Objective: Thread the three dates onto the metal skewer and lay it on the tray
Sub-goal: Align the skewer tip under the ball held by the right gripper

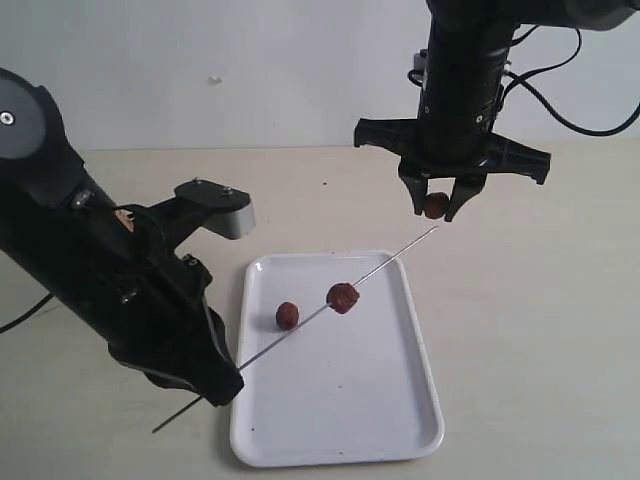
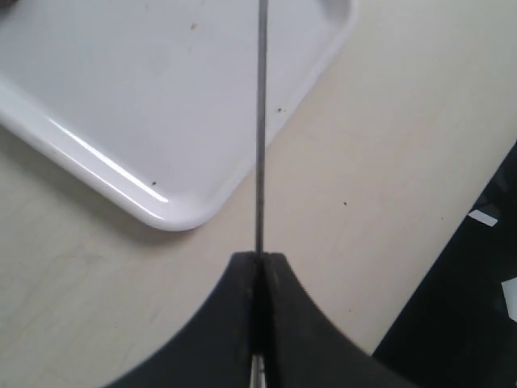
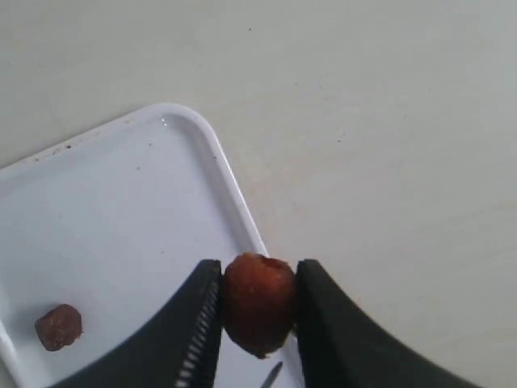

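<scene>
Skewer (image 1: 390, 260) slants over the tray (image 1: 340, 400), clamped near its low end by the left gripper (image 1: 225, 385) with jaws pressed together on it, one date (image 1: 343, 297) threaded mid-rod, a second date (image 1: 287, 316) lying on the tray beside the rod, and a third date (image 1: 435, 205) pinched in the right gripper (image 1: 437, 210) just above the tip.
</scene>
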Controlling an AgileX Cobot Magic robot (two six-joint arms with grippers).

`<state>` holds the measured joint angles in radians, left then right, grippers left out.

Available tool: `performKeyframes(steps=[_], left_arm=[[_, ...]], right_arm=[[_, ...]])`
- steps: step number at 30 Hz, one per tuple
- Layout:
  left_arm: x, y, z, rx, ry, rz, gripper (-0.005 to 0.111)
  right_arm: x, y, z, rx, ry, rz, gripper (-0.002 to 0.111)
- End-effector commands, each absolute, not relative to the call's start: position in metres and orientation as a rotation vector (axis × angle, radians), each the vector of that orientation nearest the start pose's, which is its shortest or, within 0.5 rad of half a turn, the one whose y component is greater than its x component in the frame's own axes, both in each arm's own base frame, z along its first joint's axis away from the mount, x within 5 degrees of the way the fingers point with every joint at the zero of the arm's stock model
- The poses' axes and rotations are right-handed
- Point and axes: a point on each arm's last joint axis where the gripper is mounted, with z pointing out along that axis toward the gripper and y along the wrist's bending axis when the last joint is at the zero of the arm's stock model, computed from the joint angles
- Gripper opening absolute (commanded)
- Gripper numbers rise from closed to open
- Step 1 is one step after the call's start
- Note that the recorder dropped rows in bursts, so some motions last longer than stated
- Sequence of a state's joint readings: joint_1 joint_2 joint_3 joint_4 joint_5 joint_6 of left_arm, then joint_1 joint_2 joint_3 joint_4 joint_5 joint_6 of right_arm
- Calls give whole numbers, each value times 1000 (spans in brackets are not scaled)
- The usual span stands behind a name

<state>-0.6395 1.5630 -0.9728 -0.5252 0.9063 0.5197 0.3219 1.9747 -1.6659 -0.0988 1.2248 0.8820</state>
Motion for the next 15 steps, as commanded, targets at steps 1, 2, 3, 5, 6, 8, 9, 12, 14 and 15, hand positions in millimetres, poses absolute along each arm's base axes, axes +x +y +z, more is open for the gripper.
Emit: performKeyframes(steps=[1, 2, 3, 5, 6, 8, 9, 12, 14, 15], left_arm=[[208, -200, 227, 1235, 2639, -655, 0], [209, -200, 227, 1225, 2637, -654, 0], [209, -200, 227, 1223, 2635, -653, 0], [210, -201, 227, 1215, 2632, -649, 0], [210, -201, 227, 1215, 2632, -649, 0], [210, -200, 227, 1203, 2636, -642, 0], [212, -199, 227, 1186, 2641, -639, 0], [212, -198, 227, 1184, 2641, -631, 0], [212, -198, 227, 1184, 2641, -631, 0], [213, -199, 227, 1182, 2640, -629, 0]], right_arm=[[389, 118, 246, 769, 2872, -25, 31], [389, 118, 246, 769, 2872, -25, 31], [389, 118, 246, 769, 2872, -25, 31], [389, 118, 246, 769, 2872, -25, 31], [389, 118, 246, 769, 2872, -25, 31], [389, 118, 246, 768, 2871, -27, 31], [389, 118, 246, 768, 2871, -27, 31], [389, 118, 246, 765, 2872, -27, 31], [389, 118, 246, 765, 2872, -27, 31], [389, 118, 246, 765, 2872, -27, 31]])
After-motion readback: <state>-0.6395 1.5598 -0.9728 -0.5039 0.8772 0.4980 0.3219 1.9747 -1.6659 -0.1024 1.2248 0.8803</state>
